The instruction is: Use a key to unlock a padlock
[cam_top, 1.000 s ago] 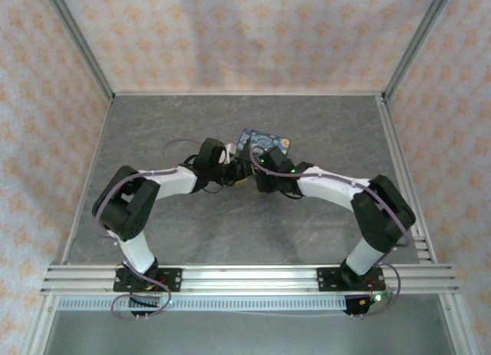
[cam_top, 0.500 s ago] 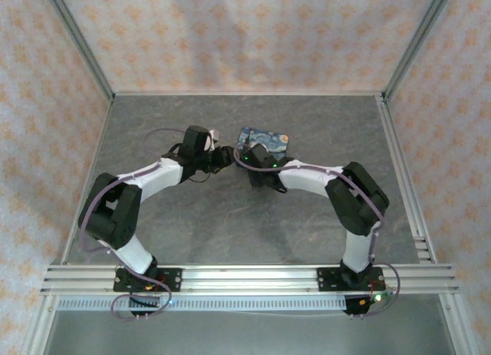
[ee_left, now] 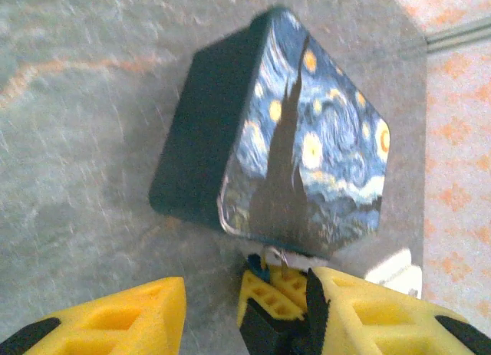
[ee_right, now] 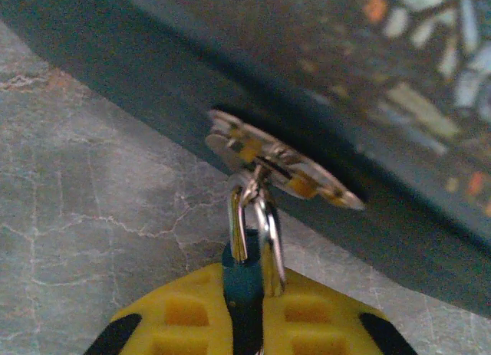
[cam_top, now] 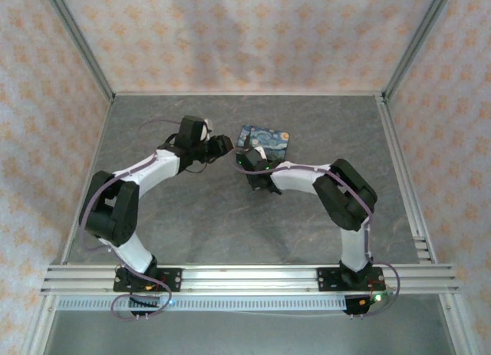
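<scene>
The padlock (ee_right: 244, 282) is a small dark-blue body pinched between my right gripper's (ee_right: 245, 309) yellow fingers. Its silver shackle (ee_right: 257, 217) hangs from the metal hasp (ee_right: 284, 171) on the side of the dark-blue box (ee_left: 307, 140) printed with yellow swirls. My left gripper (ee_left: 245, 294) stands part open off the left end of the box. The right gripper's fingertips (ee_left: 280, 290) and the padlock (ee_left: 259, 269) show between the left gripper's fingers in the left wrist view. From above, the left gripper (cam_top: 223, 144) is apart from the right gripper (cam_top: 247, 158), which is at the box's (cam_top: 266, 139) front side. The key is hidden.
The box lies on a grey stone-patterned table (cam_top: 322, 217) inside patterned walls. Aluminium rails (cam_top: 245, 278) run along the near edge by the arm bases. A metal frame strip (cam_top: 399, 171) borders the right side.
The left gripper has risen and drawn away from the box, while the right gripper has lowered beside it. The left arm has swung farther left and back, and the right arm has folded in.
</scene>
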Controlling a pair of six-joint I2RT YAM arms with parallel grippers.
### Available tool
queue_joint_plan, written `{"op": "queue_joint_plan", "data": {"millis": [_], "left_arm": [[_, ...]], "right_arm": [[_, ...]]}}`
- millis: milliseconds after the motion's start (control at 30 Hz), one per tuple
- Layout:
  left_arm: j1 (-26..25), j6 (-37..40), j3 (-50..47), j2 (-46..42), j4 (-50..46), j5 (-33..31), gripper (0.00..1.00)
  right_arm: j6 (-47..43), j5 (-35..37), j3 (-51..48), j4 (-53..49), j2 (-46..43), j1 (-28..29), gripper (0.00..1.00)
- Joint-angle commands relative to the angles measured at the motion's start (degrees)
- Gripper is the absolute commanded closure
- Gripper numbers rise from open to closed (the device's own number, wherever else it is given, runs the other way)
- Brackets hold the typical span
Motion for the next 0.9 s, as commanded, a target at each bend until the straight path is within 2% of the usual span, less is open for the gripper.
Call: {"op": "queue_joint_plan", "data": {"millis": [0,67,333,433,467,567,867], "left_arm": [[0.96,2.11,3.36,2.85,-3.38,-4.12,0.53],[1.23,2.36,5.22,4.73,-3.78,-4.67,0.53],[1.37,3.22,13.70,12.19,-8.61,-9.61,0.54],[1.30,3.54,15.40,14.65,-10.01,-10.70,0.61],[1.21,3.42,15.44,15.30,-9.96,-10.70,0.65],[1.11,2.39,14.03,15.82,-8.33,-10.40,0.69],[-1.91,1.11,12.96,18.19,-4.90,-8.74,0.70]], "right_arm": [[-1.08,1.50,-2.42,-1.75,-1.17,-0.26,0.96],[-2.36,1.27,-3.20,-1.98,-2.32,-0.26,1.00],[-10.94,-4.71,-4.18,-4.95,-9.05,0.00,1.00],[-15.50,-6.77,-4.39,-5.61,-10.95,0.27,1.00],[-16.82,-7.54,-4.19,-6.04,-11.47,0.27,1.00],[-21.44,-8.80,-1.69,-9.52,-11.09,0.27,1.00],[-31.24,-9.39,0.51,-10.97,-9.49,0.27,1.00]]}}
